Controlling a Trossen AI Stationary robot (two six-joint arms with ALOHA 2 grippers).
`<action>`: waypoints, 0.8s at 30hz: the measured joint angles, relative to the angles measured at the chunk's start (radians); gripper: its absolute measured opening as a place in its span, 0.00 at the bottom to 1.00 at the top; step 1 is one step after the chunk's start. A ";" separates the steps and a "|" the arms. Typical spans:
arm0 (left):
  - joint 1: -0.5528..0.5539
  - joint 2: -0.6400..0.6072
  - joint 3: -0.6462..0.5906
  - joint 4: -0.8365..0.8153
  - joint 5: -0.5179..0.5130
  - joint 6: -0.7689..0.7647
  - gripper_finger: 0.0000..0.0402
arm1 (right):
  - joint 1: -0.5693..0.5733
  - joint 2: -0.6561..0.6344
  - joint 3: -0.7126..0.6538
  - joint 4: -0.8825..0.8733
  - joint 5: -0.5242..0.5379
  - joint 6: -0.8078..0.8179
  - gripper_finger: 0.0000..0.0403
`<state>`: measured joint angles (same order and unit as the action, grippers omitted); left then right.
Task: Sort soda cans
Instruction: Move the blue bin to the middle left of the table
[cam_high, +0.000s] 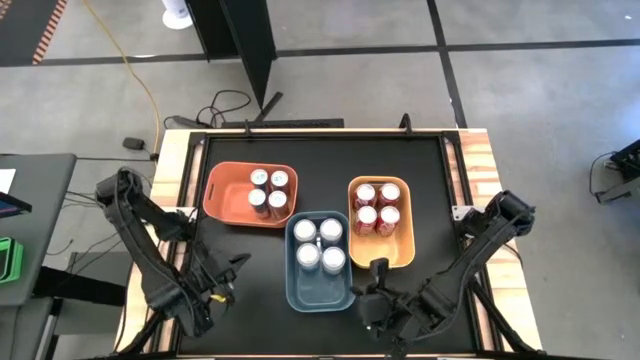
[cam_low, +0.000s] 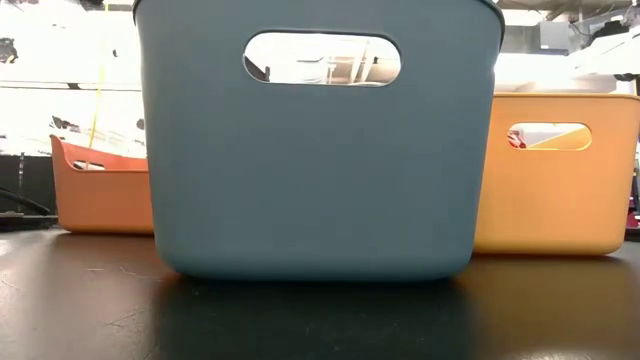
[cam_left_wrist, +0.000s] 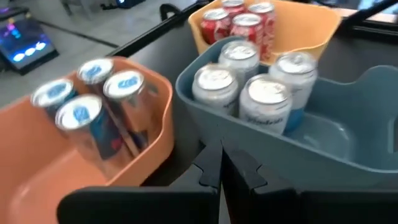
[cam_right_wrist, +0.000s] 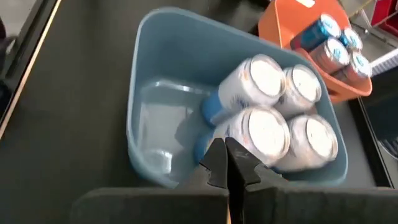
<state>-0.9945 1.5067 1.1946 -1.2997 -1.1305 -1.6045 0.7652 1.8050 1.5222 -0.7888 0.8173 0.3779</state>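
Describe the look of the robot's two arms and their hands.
Both arms are dark, near black, built of jointed segments with black cables looped along them. The left hand shows small yellow markings beside it. The right hand ends in two flat black fingers with notched inner edges.

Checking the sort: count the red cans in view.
4 red cans, all upright in the yellow bin, clustered at its far end. None elsewhere on the table; none seem hidden.

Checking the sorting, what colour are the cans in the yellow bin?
Red with silver tops: four cans in the yellow bin, clearest in the high view.
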 joint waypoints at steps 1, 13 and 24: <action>0.000 0.006 -0.017 -0.002 0.003 -0.036 0.00 | -0.010 0.000 -0.004 0.030 0.000 -0.023 0.02; 0.001 0.032 -0.148 -0.017 0.020 -0.242 0.00 | -0.112 -0.012 -0.012 0.187 -0.083 -0.317 0.02; 0.086 0.031 -0.148 -0.103 0.015 -0.244 0.00 | -0.395 -0.019 -0.011 0.402 -0.448 -0.600 0.01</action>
<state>-0.9089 1.5375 1.0470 -1.4024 -1.1152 -1.8481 0.3700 1.7855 1.5108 -0.3871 0.3693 -0.2218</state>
